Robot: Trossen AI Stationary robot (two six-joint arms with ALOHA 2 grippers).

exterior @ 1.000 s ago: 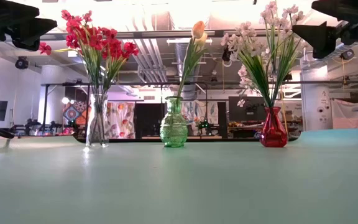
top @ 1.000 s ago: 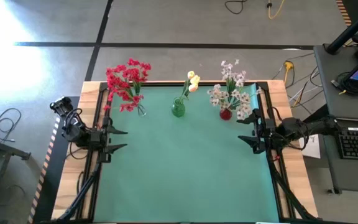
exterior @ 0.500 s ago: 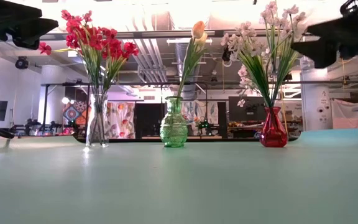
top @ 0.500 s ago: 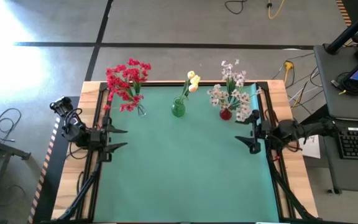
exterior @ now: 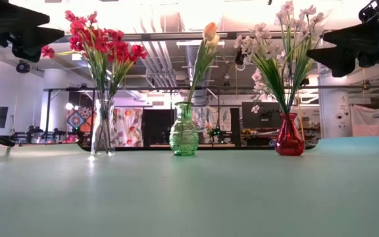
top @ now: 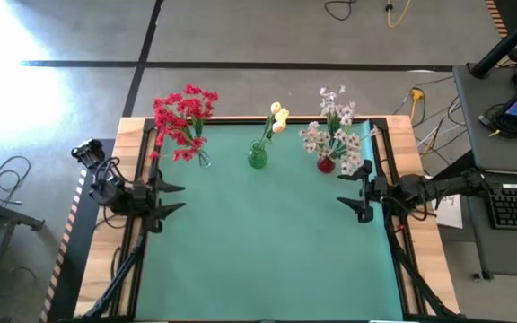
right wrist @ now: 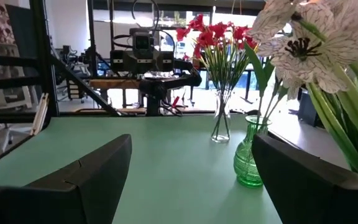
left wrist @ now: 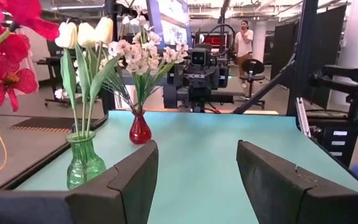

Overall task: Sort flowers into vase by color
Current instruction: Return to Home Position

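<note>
Three vases stand along the far edge of the green mat. The red flowers (top: 184,119) stand with their stems in a clear glass vase (exterior: 102,131) at far left. Cream-yellow buds (top: 278,117) stand in a green vase (top: 258,158) at the middle. The white-pink sprays (top: 335,135) stand in a red vase (exterior: 289,137) at far right. My left gripper (top: 170,198) hovers open at the mat's left edge, holding nothing. My right gripper (top: 354,197) hovers open at the right edge, near and just in front of the red vase.
The green mat (top: 267,242) lies on a wooden table (top: 402,135) with black rails down both sides. A desk with a keyboard (top: 514,206) stands to the right. A person (left wrist: 245,37) stands far off in the room beyond.
My right gripper has moved a little toward the table's left, farther in over the mat, staying open. In the low view it has dropped slightly. The flowers and vases have not moved.
</note>
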